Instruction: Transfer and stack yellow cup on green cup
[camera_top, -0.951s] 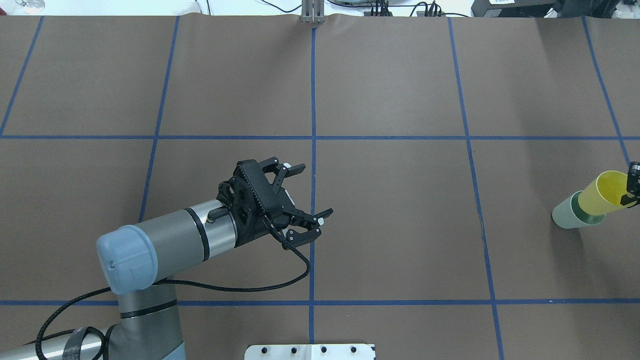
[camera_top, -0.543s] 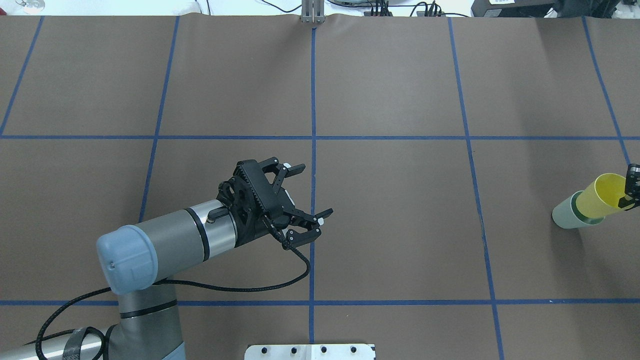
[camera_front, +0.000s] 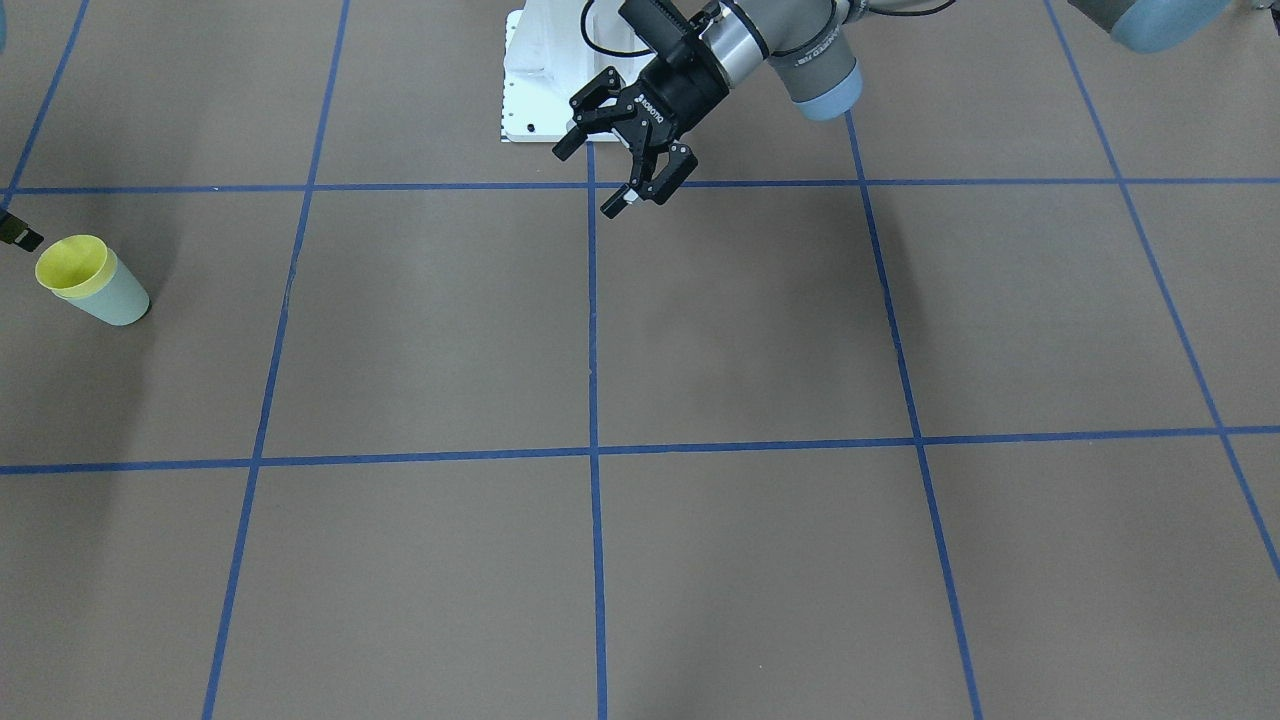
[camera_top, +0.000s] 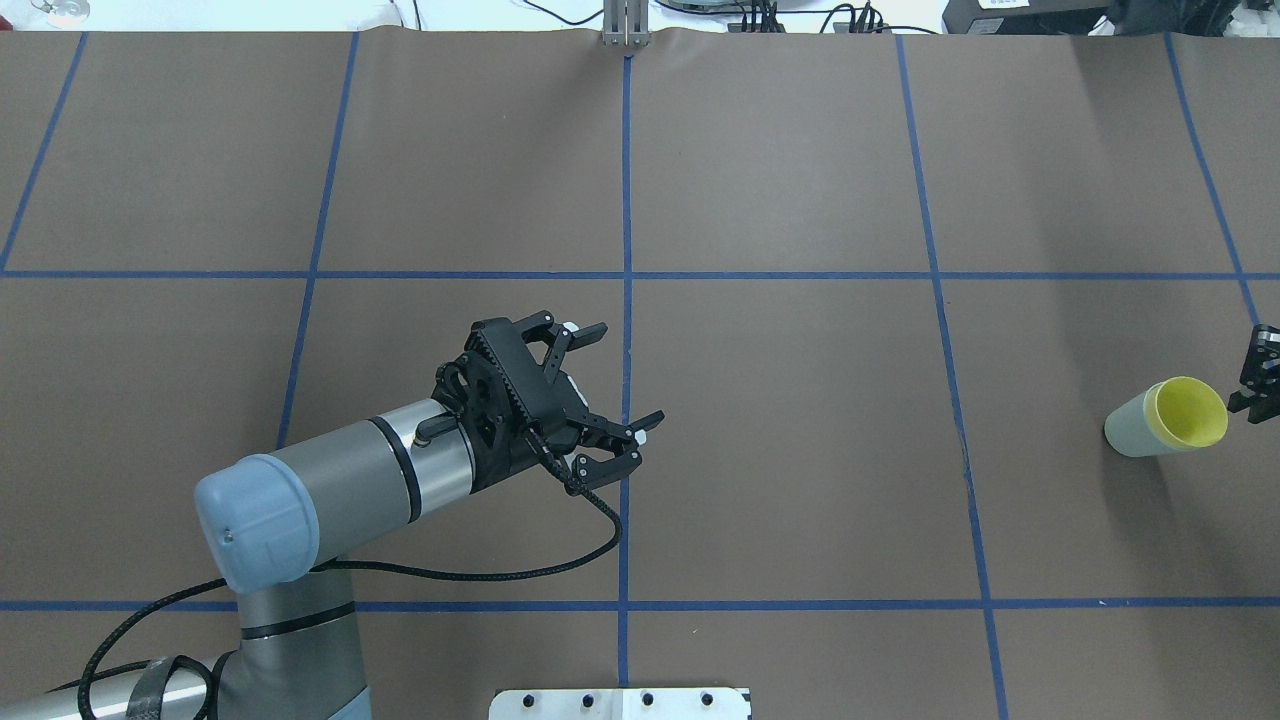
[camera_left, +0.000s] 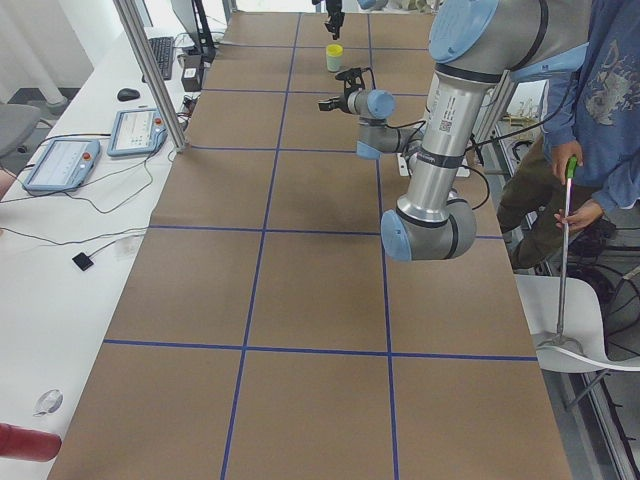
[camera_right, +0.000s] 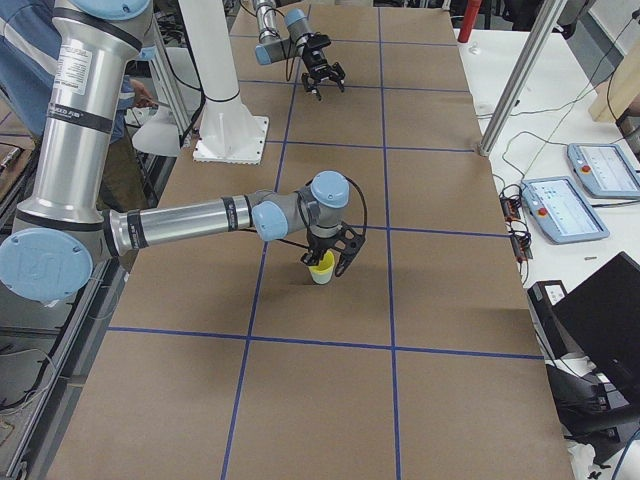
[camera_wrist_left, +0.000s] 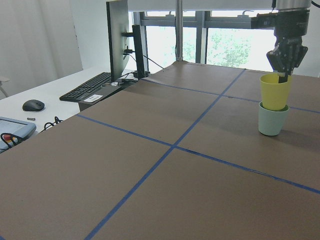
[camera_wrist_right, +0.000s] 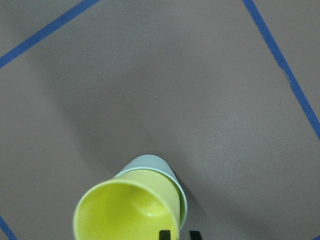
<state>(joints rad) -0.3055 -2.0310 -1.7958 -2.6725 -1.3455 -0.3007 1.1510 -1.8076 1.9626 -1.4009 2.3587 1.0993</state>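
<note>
The yellow cup (camera_top: 1188, 410) stands upright, nested in the green cup (camera_top: 1128, 432), at the table's right edge. In the left wrist view the yellow cup (camera_wrist_left: 275, 92) rises well above the green cup (camera_wrist_left: 272, 120). My right gripper (camera_top: 1258, 378) hovers over the stack. In the right wrist view its fingertips (camera_wrist_right: 165, 234) stand apart on either side of the yellow cup's (camera_wrist_right: 125, 210) rim, slightly open. My left gripper (camera_top: 625, 385) is open and empty, raised over the table's middle and pointing toward the cups.
The brown table (camera_top: 800, 450) is marked with blue tape lines. The robot's white base plate (camera_top: 620, 702) sits at the near edge. A person stands beside the table (camera_left: 600, 110). Monitors and a keyboard (camera_wrist_left: 95, 85) lie past the far side.
The yellow cup was held partly inside the green cup. It has dropped deeper into the green cup and stands upright, off the right gripper's fingers. The left arm barely moved.
</note>
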